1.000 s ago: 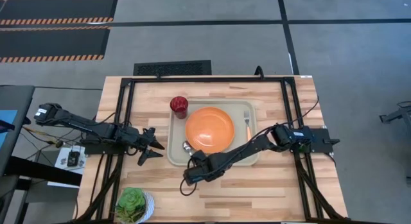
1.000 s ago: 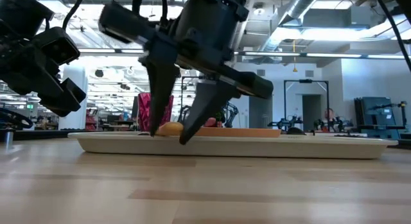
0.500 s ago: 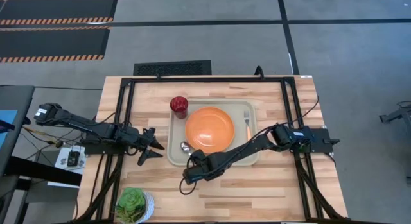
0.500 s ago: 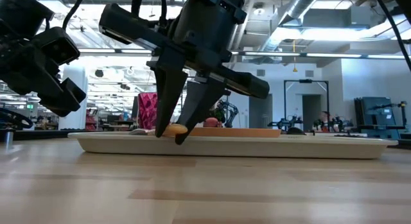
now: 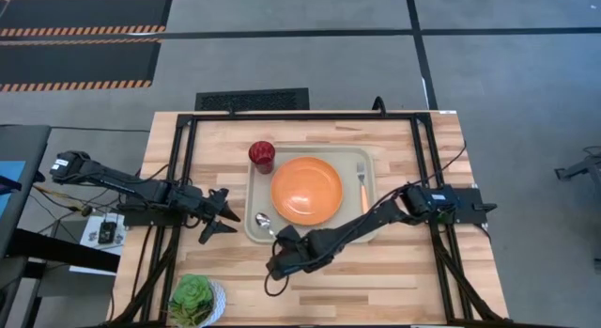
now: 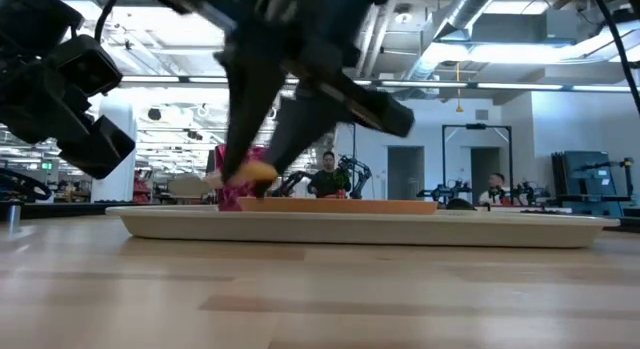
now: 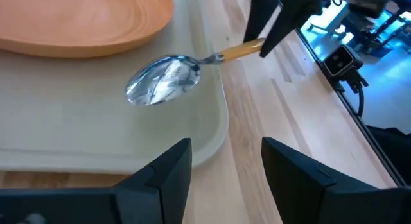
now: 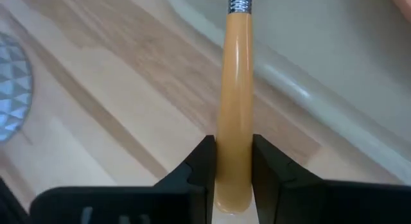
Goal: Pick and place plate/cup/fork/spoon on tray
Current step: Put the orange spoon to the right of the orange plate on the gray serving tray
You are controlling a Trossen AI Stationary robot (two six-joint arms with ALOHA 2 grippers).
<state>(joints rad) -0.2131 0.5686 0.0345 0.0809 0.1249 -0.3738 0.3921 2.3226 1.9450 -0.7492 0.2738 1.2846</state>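
Spoon (image 7: 164, 81) is light, stiff and slippery; you should pinch its slim orange handle. Right gripper (image 8: 232, 166) clamps that handle; left gripper (image 7: 225, 166) waits open.

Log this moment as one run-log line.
right hand: shut on spoon handle, bowl over tray corner | left hand: open, beside tray | plate, fork: on tray | cup: at tray corner

The right gripper (image 5: 279, 240) now pinches the spoon (image 5: 267, 225) by its handle. Together they rise off the tray (image 5: 258, 232), spoon bowl still in view.
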